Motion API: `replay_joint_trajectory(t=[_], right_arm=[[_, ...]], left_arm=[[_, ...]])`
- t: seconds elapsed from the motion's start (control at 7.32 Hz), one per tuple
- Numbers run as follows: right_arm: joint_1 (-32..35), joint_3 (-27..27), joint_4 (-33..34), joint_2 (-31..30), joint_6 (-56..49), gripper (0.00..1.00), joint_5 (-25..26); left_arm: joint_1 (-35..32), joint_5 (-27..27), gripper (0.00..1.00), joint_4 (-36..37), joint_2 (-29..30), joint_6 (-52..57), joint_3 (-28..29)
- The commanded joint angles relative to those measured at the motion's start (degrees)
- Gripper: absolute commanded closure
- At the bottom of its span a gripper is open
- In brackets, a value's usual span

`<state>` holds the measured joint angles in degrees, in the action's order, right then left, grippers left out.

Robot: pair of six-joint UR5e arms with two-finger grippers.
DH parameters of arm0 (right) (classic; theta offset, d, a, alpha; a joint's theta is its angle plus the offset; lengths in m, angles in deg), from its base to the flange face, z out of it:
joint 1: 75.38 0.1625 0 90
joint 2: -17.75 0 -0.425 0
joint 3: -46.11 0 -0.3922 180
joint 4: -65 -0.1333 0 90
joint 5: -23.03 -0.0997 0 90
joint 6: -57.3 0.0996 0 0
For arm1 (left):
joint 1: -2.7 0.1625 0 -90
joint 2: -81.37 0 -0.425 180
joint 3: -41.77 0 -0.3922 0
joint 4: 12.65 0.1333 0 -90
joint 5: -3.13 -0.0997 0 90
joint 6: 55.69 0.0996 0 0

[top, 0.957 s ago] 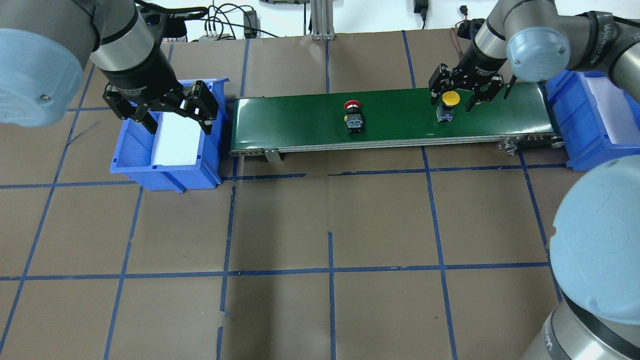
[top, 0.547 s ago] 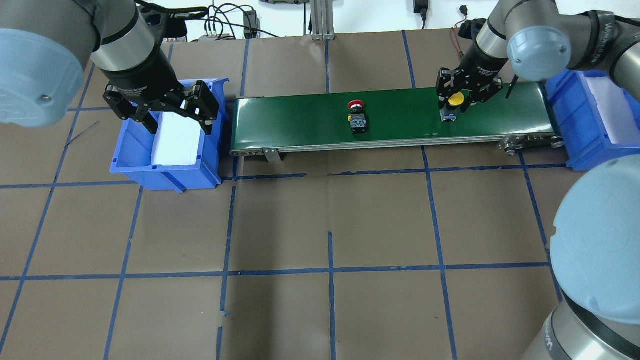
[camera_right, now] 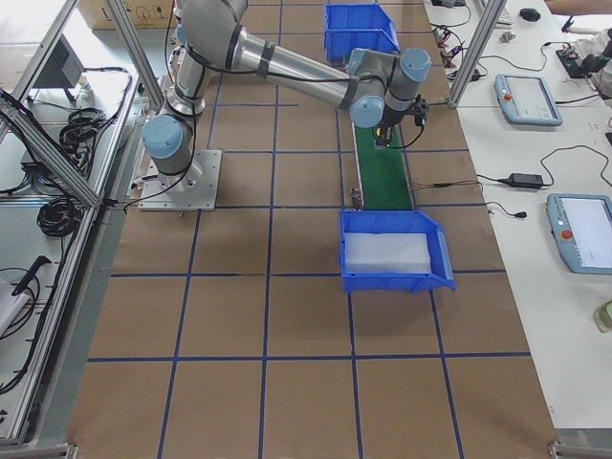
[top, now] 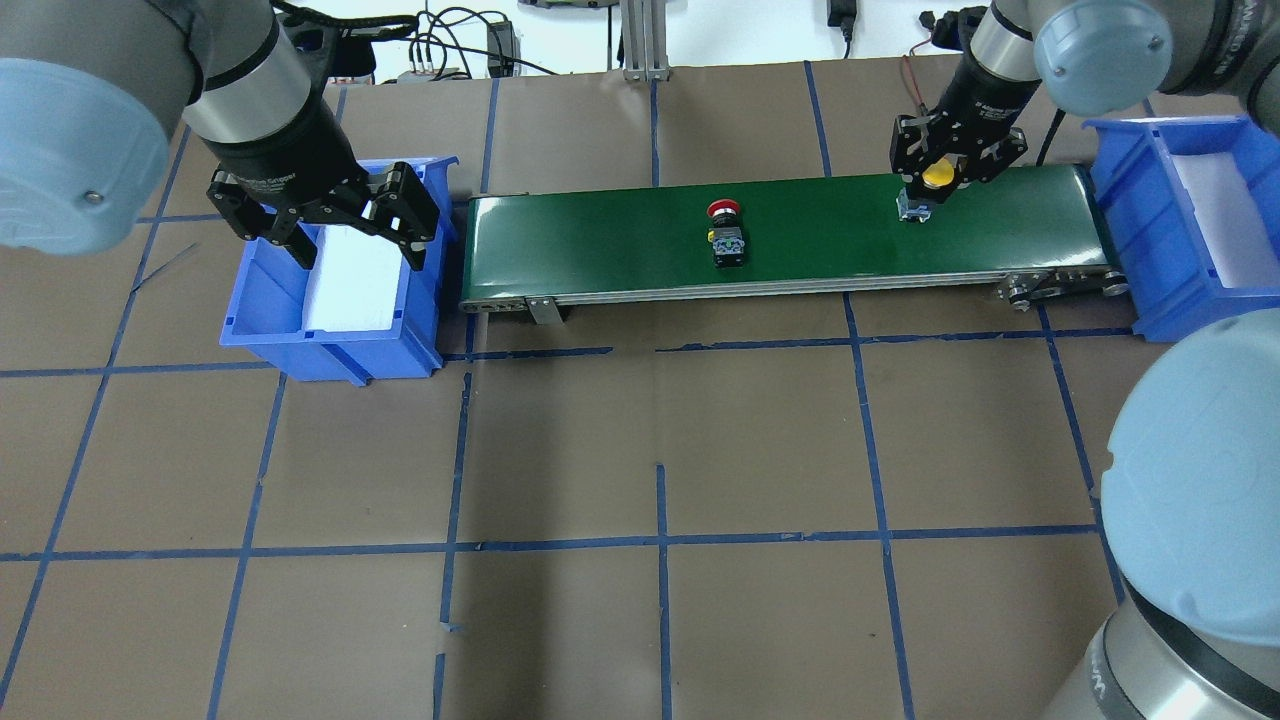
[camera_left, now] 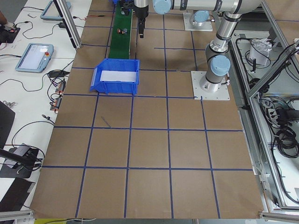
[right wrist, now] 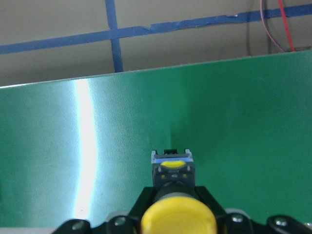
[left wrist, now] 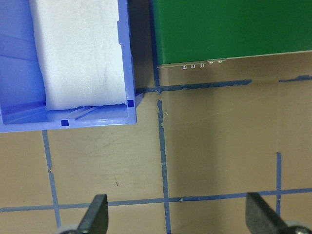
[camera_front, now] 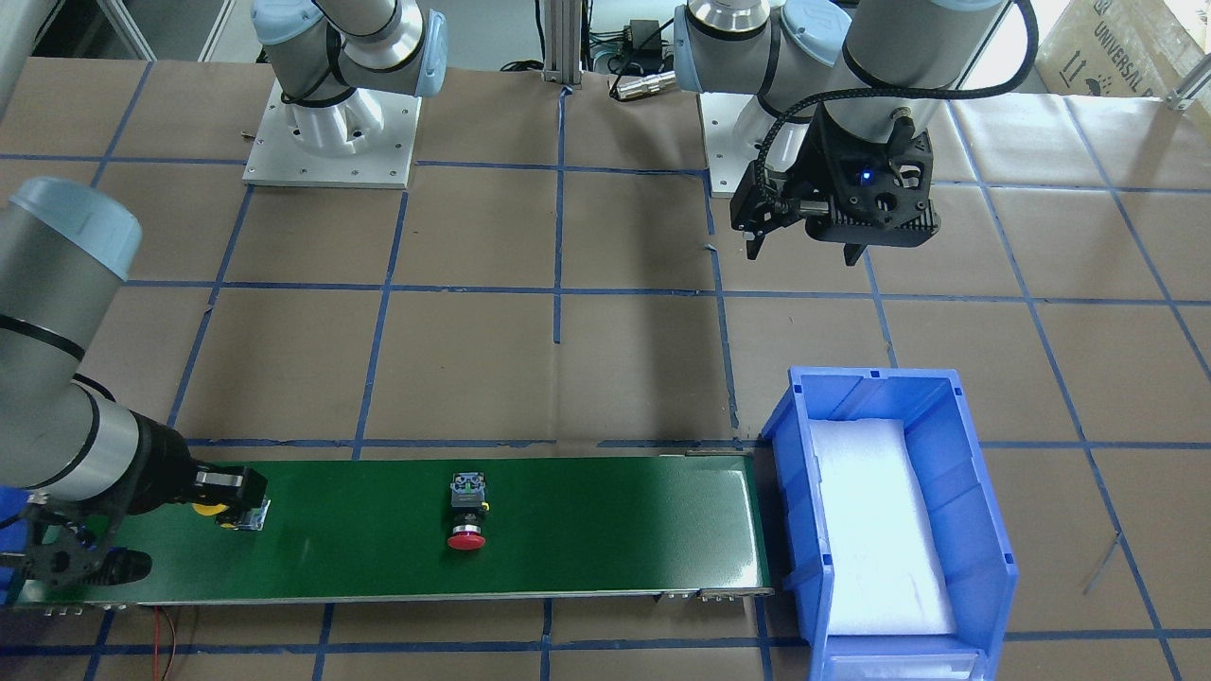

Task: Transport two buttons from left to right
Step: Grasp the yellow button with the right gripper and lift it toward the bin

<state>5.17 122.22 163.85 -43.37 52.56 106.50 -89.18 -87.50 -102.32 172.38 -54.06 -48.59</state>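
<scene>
The right pincer (top: 938,182) pinches the yellow button (right wrist: 178,222) by its cap near the green surface's (top: 600,240) right end. The red button (top: 724,232) lies mid-surface; the left pincer (top: 360,256) hangs spread over a blue bin (top: 330,345)

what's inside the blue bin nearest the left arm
Only a white foam pad lies in the blue bin; no button shows there. Anything beneath the pad is covered.

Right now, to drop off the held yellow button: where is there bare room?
The white foam pad in the right blue bin is bare, as is the green conveyor belt left of the red-capped button. Crowded: the belt's right part, under the right gripper holding the yellow-capped button.
</scene>
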Motion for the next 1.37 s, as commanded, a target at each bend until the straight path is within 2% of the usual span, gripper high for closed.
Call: replay_joint_trajectory(t=[0.0, 0.14, 0.27, 0.55, 0.68, 0.82, 1.23], right_arm=[[-3.8, -5.9, -4.2, 0.4, -8.8, 0.85, 5.0], [-9.1, -7.0, -4.2, 0.5, -12.9, 0.85, 5.6], [-12.7, -8.5, -3.5, 0.9, -20.4, 0.86, 8.8], [-20.6, -11.4, -1.8, 2.3, -32.3, 0.88, 10.1], [-21.6, -11.6, -0.8, 3.5, -34.5, 0.88, 10.5], [-23.1, -11.3, 5.5, 7.5, -36.6, 0.88, 12.7], [-25.0, -11.1, 5.8, 11.1, -36.0, 0.85, 12.1]], left_arm=[[0.0, -0.1, 0.00, 0.0, 0.0, 0.0, 0.0], [-0.1, -0.1, 0.00, 0.0, 0.0, 0.0, 0.0], [0.0, 0.0, 0.00, 0.0, 0.0, 0.0, 0.0], [-0.1, -0.2, 0.00, -0.1, -0.1, 0.1, -0.1], [-0.1, 0.0, 0.00, 0.0, 0.0, 0.0, 0.0], [-0.1, -0.2, 0.00, -0.1, -0.1, 0.1, -0.1], [0.0, -0.1, 0.00, -0.1, 0.0, 0.2, -0.1]])
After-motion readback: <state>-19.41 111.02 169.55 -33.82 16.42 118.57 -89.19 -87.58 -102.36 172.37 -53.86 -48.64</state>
